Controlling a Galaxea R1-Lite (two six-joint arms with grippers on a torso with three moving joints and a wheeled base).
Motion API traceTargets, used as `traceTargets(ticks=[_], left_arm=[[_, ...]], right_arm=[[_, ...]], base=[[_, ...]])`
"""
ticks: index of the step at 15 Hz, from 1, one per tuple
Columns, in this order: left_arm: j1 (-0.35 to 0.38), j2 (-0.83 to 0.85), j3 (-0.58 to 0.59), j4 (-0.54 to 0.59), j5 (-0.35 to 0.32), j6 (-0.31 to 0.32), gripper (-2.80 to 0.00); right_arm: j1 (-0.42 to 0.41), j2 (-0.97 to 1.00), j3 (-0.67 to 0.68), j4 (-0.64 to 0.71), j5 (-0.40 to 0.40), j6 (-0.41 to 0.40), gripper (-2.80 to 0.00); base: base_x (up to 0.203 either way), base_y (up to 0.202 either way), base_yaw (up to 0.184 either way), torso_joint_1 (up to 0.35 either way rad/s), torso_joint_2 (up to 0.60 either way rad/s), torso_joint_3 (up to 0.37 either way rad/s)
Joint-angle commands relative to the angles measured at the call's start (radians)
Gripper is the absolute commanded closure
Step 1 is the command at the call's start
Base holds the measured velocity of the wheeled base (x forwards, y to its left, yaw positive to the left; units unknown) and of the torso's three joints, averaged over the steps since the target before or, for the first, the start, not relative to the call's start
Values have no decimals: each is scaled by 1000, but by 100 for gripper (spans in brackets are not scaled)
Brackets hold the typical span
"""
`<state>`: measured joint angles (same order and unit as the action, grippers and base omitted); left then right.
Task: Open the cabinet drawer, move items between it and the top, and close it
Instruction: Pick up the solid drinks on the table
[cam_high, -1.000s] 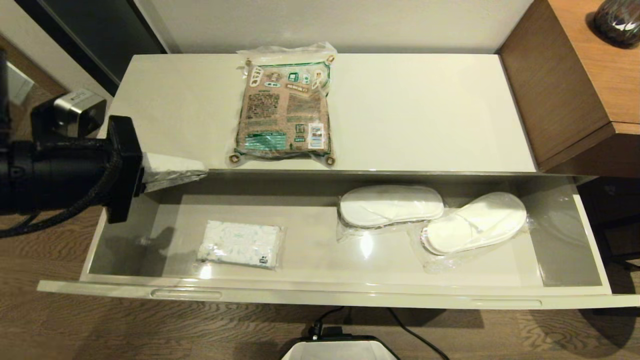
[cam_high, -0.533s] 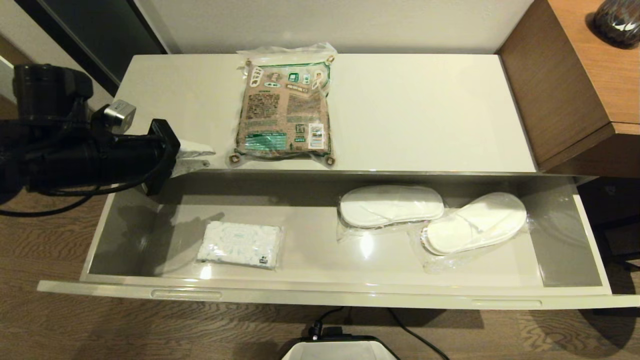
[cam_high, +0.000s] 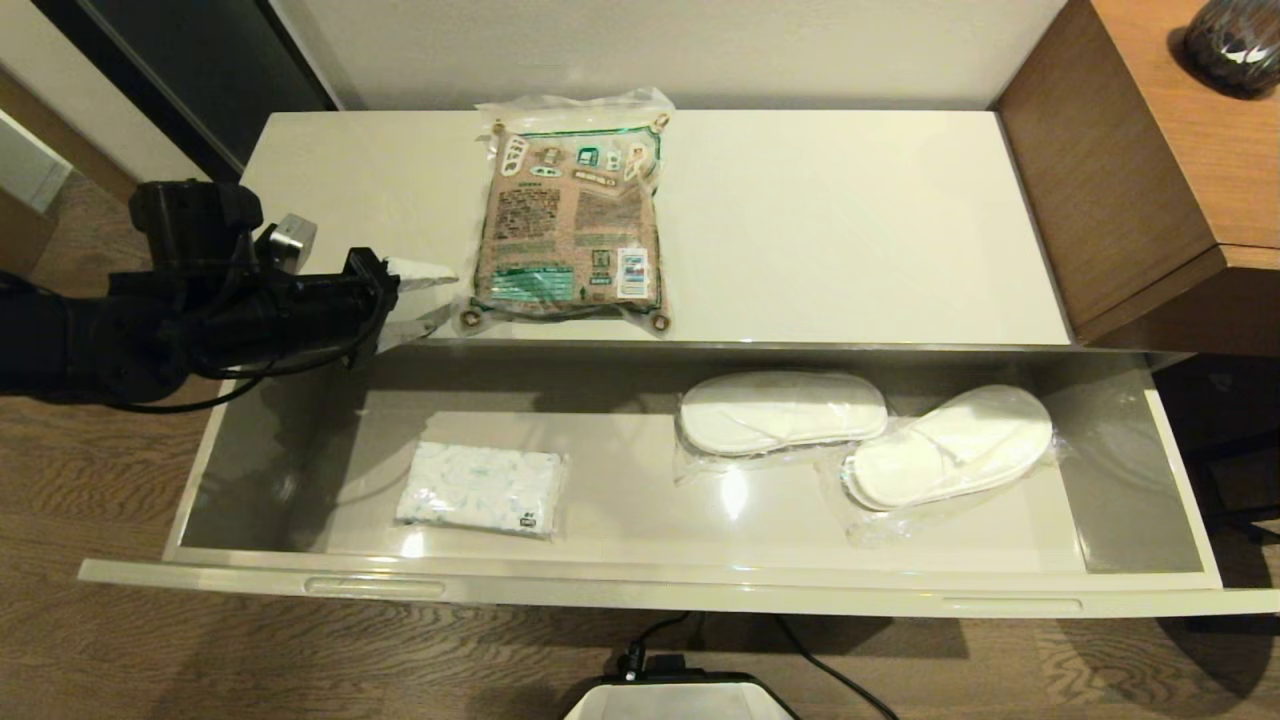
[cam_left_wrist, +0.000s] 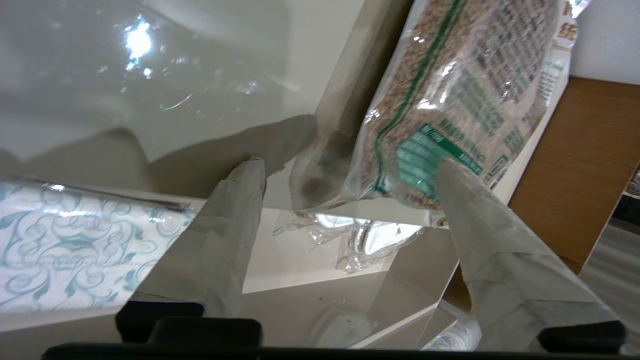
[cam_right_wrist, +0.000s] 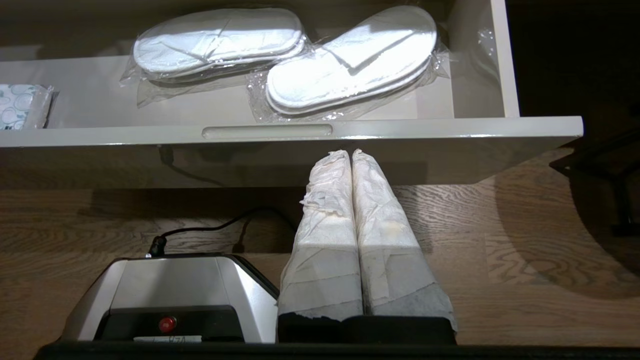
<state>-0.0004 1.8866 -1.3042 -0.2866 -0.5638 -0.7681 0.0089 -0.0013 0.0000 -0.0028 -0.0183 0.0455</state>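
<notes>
The cabinet drawer (cam_high: 640, 590) stands pulled out. Inside it lie a white tissue pack (cam_high: 480, 488) at the left and two wrapped pairs of white slippers (cam_high: 780, 410) (cam_high: 950, 445) at the right. A brown-and-green pouch (cam_high: 570, 230) lies flat on the top (cam_high: 850, 220). My left gripper (cam_high: 440, 295) hovers at the top's front edge, open, its tips just left of the pouch's near-left corner. In the left wrist view the left gripper (cam_left_wrist: 347, 165) holds nothing, and the pouch (cam_left_wrist: 450, 100) lies just beyond it. My right gripper (cam_right_wrist: 351, 152) is shut and empty, low in front of the drawer front (cam_right_wrist: 400, 130).
A brown wooden desk (cam_high: 1130, 170) butts against the cabinet's right end, with a dark vase (cam_high: 1235, 40) on it. The robot's base (cam_high: 680, 700) and a black cable (cam_high: 830, 670) sit on the wooden floor before the drawer.
My left gripper has travelled right along the top's front edge towards the pouch, and its fingers have gone from shut to open. The right gripper has not moved.
</notes>
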Motion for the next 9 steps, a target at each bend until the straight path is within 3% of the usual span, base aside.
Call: traceTargets(ticks=[1,5,9], left_arm=[[0,50,-35,3,4,-6,-280],[-10,65,-58,3,-4,-10,-280],[-96,102,-53,1,3,-12,-280]], right_arm=[[0,-17,2,0,0,0,0],[0,-17,2,0,0,0,0],[0,-17,2,0,0,0,0]], base=[[0,0,0,0,0,0],[0,0,0,0,0,0],[0,0,0,0,0,0]])
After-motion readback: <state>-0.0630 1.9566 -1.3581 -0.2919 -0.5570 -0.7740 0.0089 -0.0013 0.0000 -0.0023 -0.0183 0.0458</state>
